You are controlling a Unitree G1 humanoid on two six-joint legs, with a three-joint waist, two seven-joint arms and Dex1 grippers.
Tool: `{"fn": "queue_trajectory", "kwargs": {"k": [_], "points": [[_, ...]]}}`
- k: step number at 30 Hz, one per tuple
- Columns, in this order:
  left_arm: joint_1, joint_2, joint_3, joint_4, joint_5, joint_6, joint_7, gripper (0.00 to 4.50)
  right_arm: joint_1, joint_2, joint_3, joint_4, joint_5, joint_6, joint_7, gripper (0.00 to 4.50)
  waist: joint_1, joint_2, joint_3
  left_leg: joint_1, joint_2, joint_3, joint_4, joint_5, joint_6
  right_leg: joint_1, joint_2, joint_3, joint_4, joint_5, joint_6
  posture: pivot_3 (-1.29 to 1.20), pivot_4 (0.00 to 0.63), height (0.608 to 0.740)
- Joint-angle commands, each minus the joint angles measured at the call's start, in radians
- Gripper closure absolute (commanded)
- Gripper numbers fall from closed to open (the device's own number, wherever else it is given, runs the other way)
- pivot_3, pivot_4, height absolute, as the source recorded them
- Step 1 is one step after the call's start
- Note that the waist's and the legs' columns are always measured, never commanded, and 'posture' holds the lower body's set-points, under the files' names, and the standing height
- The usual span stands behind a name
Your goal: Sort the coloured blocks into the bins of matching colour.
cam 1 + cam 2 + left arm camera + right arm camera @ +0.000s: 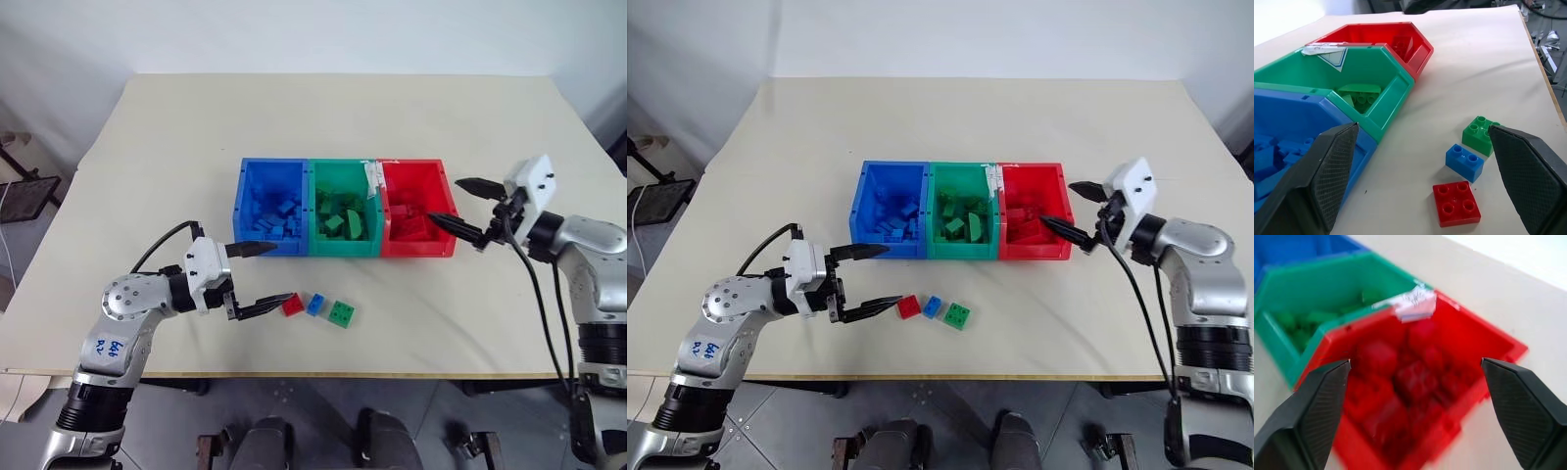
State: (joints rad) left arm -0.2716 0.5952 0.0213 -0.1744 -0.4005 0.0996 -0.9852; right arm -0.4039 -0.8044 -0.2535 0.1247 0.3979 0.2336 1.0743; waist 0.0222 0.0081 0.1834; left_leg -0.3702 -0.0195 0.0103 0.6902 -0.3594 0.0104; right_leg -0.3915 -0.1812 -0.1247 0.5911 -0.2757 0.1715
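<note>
Three loose blocks lie in a short row on the table (pixel 147 147), in front of the bins: a red block (pixel 292 305), a blue block (pixel 315 304) just beside it, and a green block (pixel 342 313) at the right end, slightly nearer the table's front edge. All three sit studs up and apart from the bins.

The left gripper (pixel 263 278) is held low and about level over the table, pointing toward the right, with its jaws spread wide and nothing between them. One fingertip is just beside the red block, the other near the front wall of the blue bin (pixel 270 208). In the left wrist view the three blocks lie ahead between the two open fingers (pixel 1327 171).

The right gripper (pixel 458 205) hangs at the right end of the row of bins, pointing left toward the red bin (pixel 418 209), jaws wide and empty. Its lower fingertip overlaps the red bin's right wall in the head views; whether it touches cannot be told.

The three bins stand side by side and touching: blue on the left, the green bin (pixel 343 209) in the middle, red on the right. Each holds a heap of blocks of its own colour. A white label (pixel 373 179) sits on the rim between the green and red bins.
</note>
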Motion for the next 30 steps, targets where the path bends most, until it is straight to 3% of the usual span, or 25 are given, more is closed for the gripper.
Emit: {"fn": "queue_trajectory", "kwargs": {"k": [1, 7, 12, 14, 17, 22, 30], "points": [[-0.002, 0.008, -0.002, 0.014, 0.034, -0.088, -0.029, 0.0, 0.157, -0.038, -0.132, -0.109, 0.123, -0.076, 0.168, 0.02, 0.004, 0.0, 0.0, 0.0, 0.0, 0.0, 0.0, 0.0, 0.0, 0.0, 0.0, 0.0, 0.0, 0.0, 0.0, 0.0, 0.15, 0.74], [0.015, 0.041, -0.028, 0.06, 0.032, -0.197, -0.17, 0.0, 0.314, -0.125, -0.154, -0.054, 0.068, -0.14, 0.251, 0.02, -0.005, 0.0, 0.0, 0.002, 0.0, 0.007, 0.002, 0.0, 0.001, 0.001, 0.0, 0.005, -0.001, 0.0, 0.0, 0.0, 0.15, 0.74], [-0.002, 0.057, -0.042, 0.079, 0.008, -0.178, -0.227, 0.0, 0.322, -0.121, -0.109, -0.074, 0.047, -0.174, 0.239, 0.02, -0.002, 0.0, 0.0, 0.002, 0.0, 0.007, 0.003, -0.001, 0.002, 0.0, 0.0, 0.005, -0.001, 0.0, 0.0, 0.0, 0.15, 0.74], [-0.003, 0.061, -0.036, 0.076, -0.002, -0.152, -0.232, 0.0, 0.299, -0.113, -0.042, -0.155, 0.052, -0.104, 0.211, 0.02, -0.001, 0.0, 0.0, 0.002, 0.0, 0.006, 0.003, -0.001, 0.002, 0.0, 0.0, 0.005, -0.001, 0.0, 0.0, 0.0, 0.15, 0.74], [0.029, 0.089, -0.02, 0.063, 0.0, -0.122, -0.237, 0.0, 0.236, -0.115, 0.091, -0.351, 0.116, 0.174, 0.12, 0.02, -0.008, 0.0, 0.0, 0.002, 0.001, 0.006, 0.003, -0.001, 0.001, 0.0, 0.0, 0.005, 0.0, 0.0, 0.0, 0.0, 0.15, 0.74], [0.091, 0.117, 0.033, 0.074, 0.008, -0.152, -0.221, 0.0, 0.12, -0.065, 0.29, -0.495, 0.095, 0.349, 0.038, 0.02, -0.001, 0.0, 0.0, 0.001, 0.001, 0.003, 0.004, -0.001, 0.001, 0.0, 0.0, 0.003, 0.0, 0.0, 0.0, 0.0, 0.15, 0.74], [0.21, 0.154, 0.115, 0.035, -0.009, -0.147, -0.197, 0.0, 0.056, 0.076, 0.562, -0.48, -0.113, 0.385, -0.125, 0.02, 0.003, -0.001, 0.0, -0.001, 0.0, 0.001, 0.005, -0.003, 0.001, 0.0, 0.0, 0.002, 0.0, 0.0, 0.0, 0.0, 0.15, 0.74]]}}
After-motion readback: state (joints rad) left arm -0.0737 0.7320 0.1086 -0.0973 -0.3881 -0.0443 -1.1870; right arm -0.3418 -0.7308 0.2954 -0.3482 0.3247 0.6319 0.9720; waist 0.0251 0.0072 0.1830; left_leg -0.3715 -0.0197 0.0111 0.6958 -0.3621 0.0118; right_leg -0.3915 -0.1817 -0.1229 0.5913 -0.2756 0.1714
